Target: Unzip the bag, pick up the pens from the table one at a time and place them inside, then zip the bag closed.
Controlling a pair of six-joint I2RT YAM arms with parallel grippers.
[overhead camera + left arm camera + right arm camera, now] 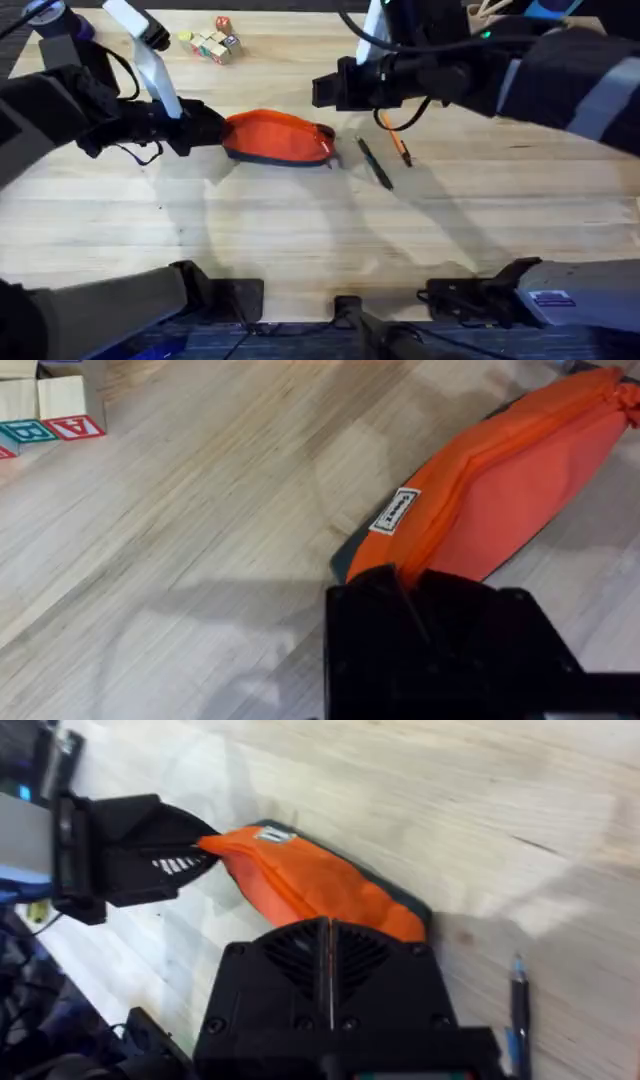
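On the far left of the light wooden table (300, 230) sits a small cluster of lettered wooden blocks (212, 42). Nearer and to their right, the left gripper (215, 130) reaches in from the left and meets the left end of the orange pencil pouch (280, 135); in the right wrist view its black fingers (185, 845) are closed on that end of the fabric, pinching it. The pouch is held up at its left end around the middle of the table, its long side running left to right, a dark edge along its near side and a small white label (396, 511) close to the gripped end. Above the pouch's right end, clear of it, is the right gripper (330, 935), reaching in from the right; its fingers sit together with no gap between them. Just right of the pouch lies the black pen (375, 163), and beside it, a little farther right, the orange pen (396, 140), both resting on the table and apart from the pouch.
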